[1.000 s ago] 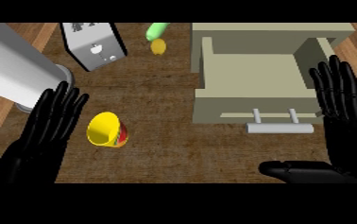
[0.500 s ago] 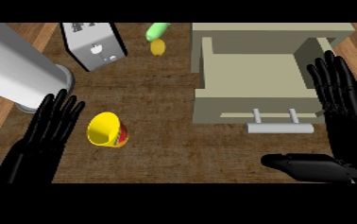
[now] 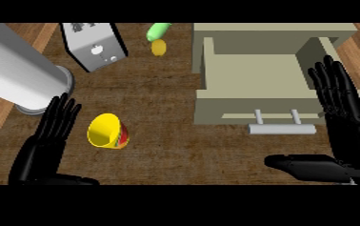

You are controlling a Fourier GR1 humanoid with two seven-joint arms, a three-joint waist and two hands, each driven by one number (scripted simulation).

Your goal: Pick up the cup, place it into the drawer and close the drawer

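A yellow cup [image 3: 107, 131] with a red and green side stands upright on the wooden counter, its mouth facing up. My left hand [image 3: 49, 139] is just left of it, fingers straight and pointing up, not touching it. The beige drawer [image 3: 256, 79] stands pulled out at the right, its tray bare and its grey bar handle [image 3: 281, 129] at the front. My right hand [image 3: 339, 110] is held upright along the drawer's right side, fingers straight, thumb stretched out low toward the left.
A large grey cylinder [image 3: 25, 79] lies at the far left. A grey toaster-like box [image 3: 94, 46] stands at the back left. A green item [image 3: 159, 30] and a small yellow item [image 3: 159, 47] sit at the back centre. Bare counter lies between cup and drawer.
My left hand has slid a little lower and closer to the cup. My right hand has drifted slightly left and down beside the drawer. Cup and drawer have not moved.
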